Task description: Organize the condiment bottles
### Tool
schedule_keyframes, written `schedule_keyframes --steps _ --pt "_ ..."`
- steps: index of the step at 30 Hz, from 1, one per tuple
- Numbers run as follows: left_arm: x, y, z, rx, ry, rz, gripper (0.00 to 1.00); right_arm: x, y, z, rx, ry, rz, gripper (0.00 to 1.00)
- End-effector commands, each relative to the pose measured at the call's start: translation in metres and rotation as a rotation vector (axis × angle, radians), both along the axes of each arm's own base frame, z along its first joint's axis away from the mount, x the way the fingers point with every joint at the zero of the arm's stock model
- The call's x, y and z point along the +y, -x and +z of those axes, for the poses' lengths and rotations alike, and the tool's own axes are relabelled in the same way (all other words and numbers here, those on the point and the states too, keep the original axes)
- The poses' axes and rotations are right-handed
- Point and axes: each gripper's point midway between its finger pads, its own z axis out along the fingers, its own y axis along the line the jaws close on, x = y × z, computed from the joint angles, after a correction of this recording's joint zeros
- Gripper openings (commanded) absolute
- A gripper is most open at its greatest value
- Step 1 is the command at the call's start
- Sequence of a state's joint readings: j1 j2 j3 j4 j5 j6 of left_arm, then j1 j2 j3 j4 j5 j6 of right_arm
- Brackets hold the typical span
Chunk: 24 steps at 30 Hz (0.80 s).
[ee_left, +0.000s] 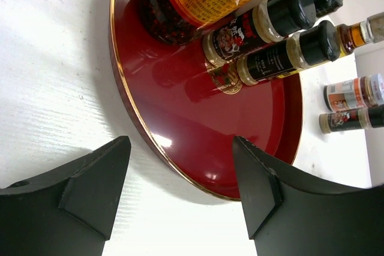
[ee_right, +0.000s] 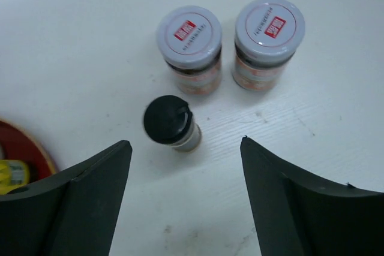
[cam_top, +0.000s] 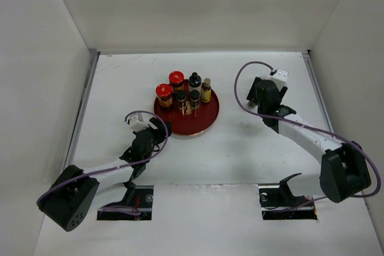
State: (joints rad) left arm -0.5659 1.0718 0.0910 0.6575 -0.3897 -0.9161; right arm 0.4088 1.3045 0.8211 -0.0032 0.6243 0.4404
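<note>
Nothing in either grip right now.
My left end effector [ee_left: 180,142], spread apart and empty, sits by the round glossy red tray [cam_top: 207,125] carrying six condiment bottles [cam_top: 176,79]; my right end effector [ee_right: 185,142], also apart, hovers over a small black-capped bottle [ee_right: 169,120] and two white-lidded jars [ee_right: 189,31] standing on the white counter [ee_right: 90,58].

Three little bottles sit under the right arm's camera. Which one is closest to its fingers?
The small black-capped bottle, just ahead of the open right gripper; the two white-lidded jars stand side by side farther off.
</note>
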Motion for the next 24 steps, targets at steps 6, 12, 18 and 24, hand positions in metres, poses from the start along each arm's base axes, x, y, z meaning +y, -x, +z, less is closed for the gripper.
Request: schedule_keyframes --steps 6,12,18,24 --pt "-0.003 -0.010 0.019 -0.056 0.021 0.005 0.67 0.005 -0.034 -0.009 0.053 0.034 0.055 0.84" --pt "-0.003 -0.010 0.019 -0.057 0.020 0.006 0.67 0.005 -0.053 -0.023 0.072 0.038 0.066 0.78" --pt "-0.003 -0.010 0.021 -0.066 0.026 0.004 0.67 0.000 -0.064 -0.037 0.091 0.045 0.049 0.62" --pt "-0.001 -0.010 0.023 -0.072 0.025 0.013 0.67 0.000 -0.058 -0.016 0.022 0.043 0.033 0.43"
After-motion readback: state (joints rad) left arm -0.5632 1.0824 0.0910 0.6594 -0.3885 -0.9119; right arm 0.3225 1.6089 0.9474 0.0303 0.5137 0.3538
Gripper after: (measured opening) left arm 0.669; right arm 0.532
